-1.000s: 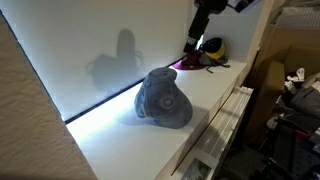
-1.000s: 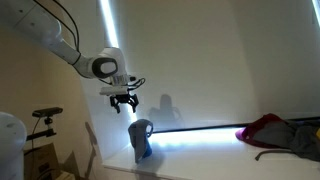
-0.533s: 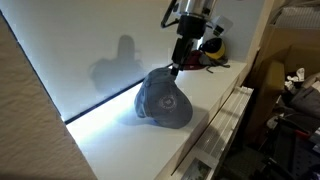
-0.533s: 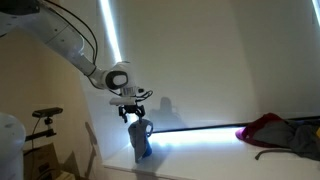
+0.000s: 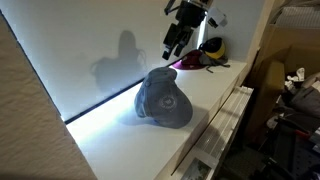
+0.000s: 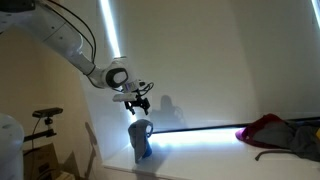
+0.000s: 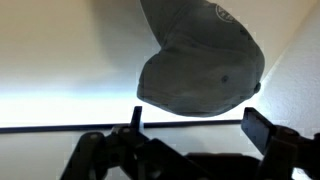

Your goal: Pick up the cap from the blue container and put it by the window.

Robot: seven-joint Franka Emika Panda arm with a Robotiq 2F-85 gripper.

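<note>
The grey-blue cap [image 5: 165,98] sits upright on the white ledge, close to the window [image 5: 90,50] with its white blind and bright lower strip. It also shows in an exterior view [image 6: 141,131] and fills the top of the wrist view [image 7: 200,60]. The blue container is almost hidden under it; only a blue bit shows below the cap [image 6: 142,151]. My gripper [image 5: 175,45] hangs open and empty a little above the cap, apart from it [image 6: 138,100]. In the wrist view [image 7: 198,122] both fingers stand wide apart.
Yellow-black and magenta items [image 5: 205,55] lie further along the ledge [image 5: 215,95], beyond the gripper, and show in an exterior view [image 6: 275,130]. The ledge drops off at its front edge, with clutter and boxes [image 5: 290,100] below.
My gripper moved sideways and a little down toward the cap, still open. The cap has not moved.
</note>
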